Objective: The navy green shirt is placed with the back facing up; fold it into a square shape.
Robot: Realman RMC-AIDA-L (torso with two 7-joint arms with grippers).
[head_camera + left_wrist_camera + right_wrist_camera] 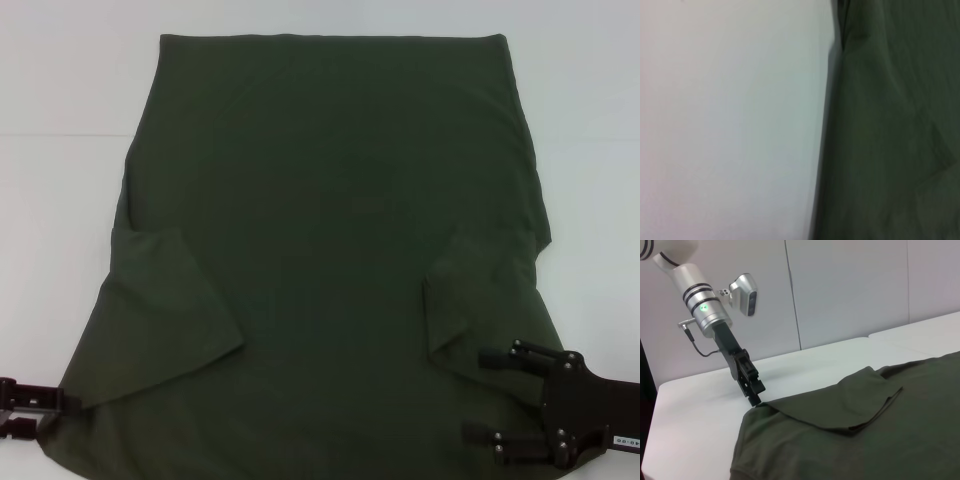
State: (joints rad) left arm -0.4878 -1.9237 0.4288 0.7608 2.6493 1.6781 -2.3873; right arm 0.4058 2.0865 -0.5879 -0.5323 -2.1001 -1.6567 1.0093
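The navy green shirt (pixel 330 200) lies spread on the white table, plain side up, collar end toward me. Both short sleeves are folded inward, the left sleeve (pixel 170 310) and the right sleeve (pixel 480 290). My right gripper (pixel 476 395) hovers open over the shirt's near right corner, nothing between its fingers. My left gripper (pixel 45 410) is at the shirt's near left corner; the right wrist view shows the left gripper (pixel 754 397) pointing down, its tip at the cloth's edge. The left wrist view shows the shirt (pixel 890 125) edge beside bare table.
The white table (pixel 60 120) extends past the shirt on both sides and at the far end. A pale wall (pixel 850 290) stands behind the table on the left arm's side.
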